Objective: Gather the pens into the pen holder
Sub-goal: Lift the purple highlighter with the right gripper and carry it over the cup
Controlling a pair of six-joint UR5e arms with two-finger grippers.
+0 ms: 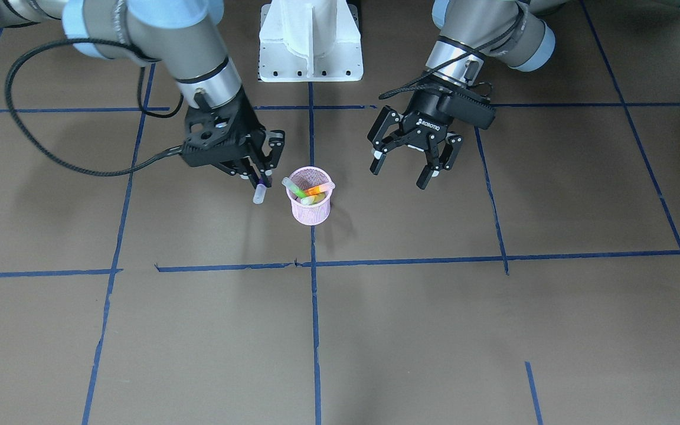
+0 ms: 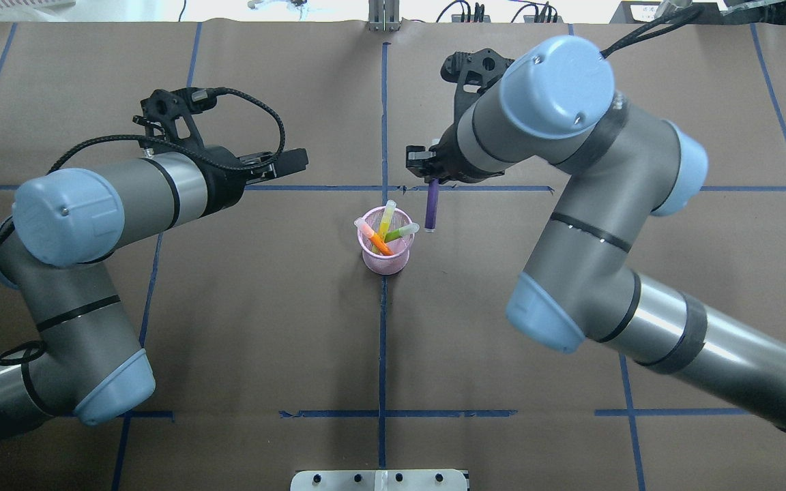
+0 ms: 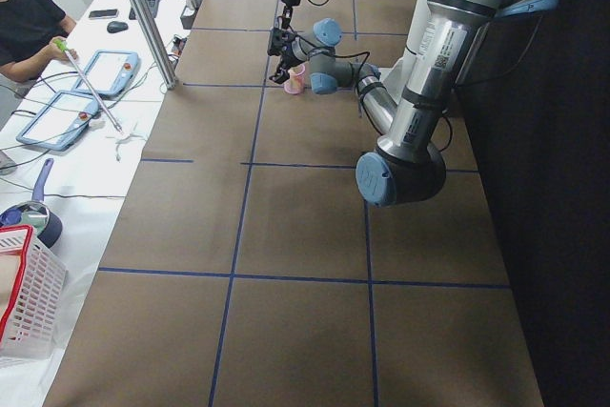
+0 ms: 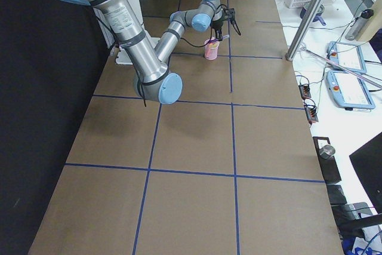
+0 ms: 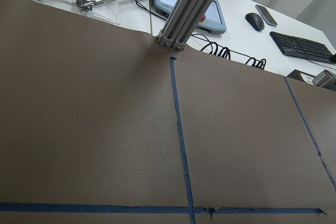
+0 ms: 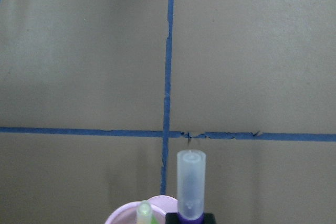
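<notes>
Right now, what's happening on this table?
The right hand is shut on a purple pen, holding it roughly level, just beside the pink pen holder and not yet over its opening. The green pen, orange pen and yellow pen are already in the holder. The left hand hangs open and empty on the holder's other side. No loose pens show on the table.

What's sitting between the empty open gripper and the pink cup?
Nothing; just bare table between the left gripper and the pen holder, in the front-facing view.
</notes>
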